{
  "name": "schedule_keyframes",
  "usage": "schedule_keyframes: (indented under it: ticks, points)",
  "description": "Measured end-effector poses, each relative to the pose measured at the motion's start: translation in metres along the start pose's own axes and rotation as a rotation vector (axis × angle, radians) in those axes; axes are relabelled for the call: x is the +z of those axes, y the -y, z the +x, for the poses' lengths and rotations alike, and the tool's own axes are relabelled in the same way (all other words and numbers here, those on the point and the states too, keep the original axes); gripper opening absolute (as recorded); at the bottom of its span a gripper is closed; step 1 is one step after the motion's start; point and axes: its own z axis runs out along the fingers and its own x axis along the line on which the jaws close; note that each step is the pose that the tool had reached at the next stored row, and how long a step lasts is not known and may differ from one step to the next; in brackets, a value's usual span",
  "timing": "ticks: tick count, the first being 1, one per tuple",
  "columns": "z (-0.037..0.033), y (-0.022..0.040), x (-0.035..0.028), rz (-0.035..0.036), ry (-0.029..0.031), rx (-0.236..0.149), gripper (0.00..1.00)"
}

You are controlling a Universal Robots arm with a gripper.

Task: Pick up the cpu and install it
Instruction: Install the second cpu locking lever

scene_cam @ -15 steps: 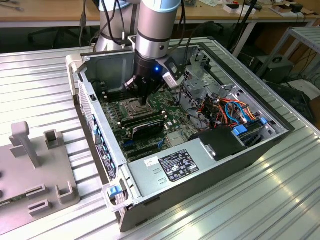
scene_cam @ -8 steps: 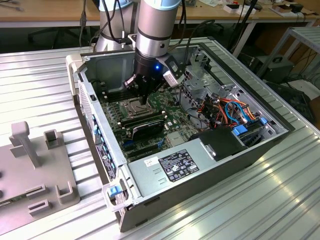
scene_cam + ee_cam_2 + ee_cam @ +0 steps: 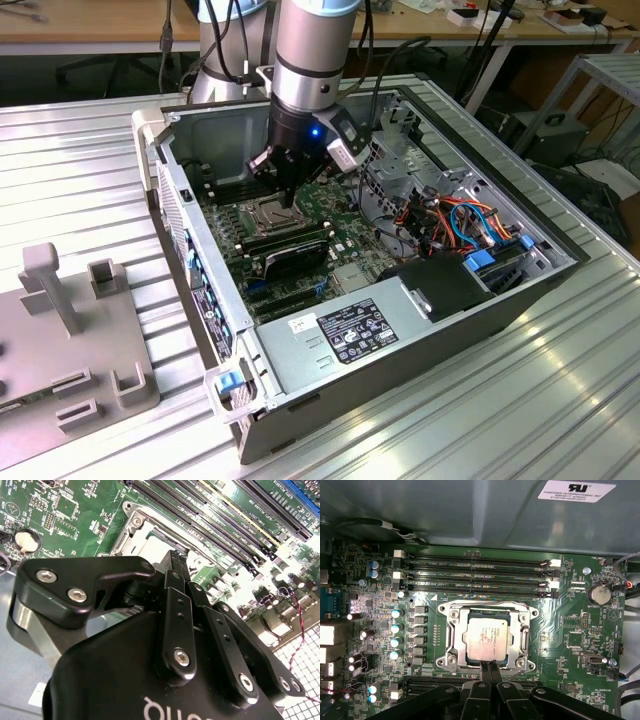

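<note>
We find the cpu [image 3: 486, 637] lying flat in the socket frame [image 3: 451, 636] at the centre of the first wrist view, on the motherboard [image 3: 570, 630]. The gripper [image 3: 489, 669] sits at the chip's lower edge, fingers pressed together, tips apparently just touching or just clear of it; we cannot tell which. In the exterior view the gripper [image 3: 290, 197] hangs inside the open computer case [image 3: 400, 340], upper centre.

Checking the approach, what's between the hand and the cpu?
Nothing: in the first wrist view the hand has its fingertips at the edge of the cpu in the socket frame.
</note>
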Motion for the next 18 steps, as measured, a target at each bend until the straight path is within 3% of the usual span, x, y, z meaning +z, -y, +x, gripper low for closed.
schedule_keyframes:
  ticks: [18]
  points:
    - [0.0000,0.0002,-0.0038,0.0001,0.0000,0.000,0.11]
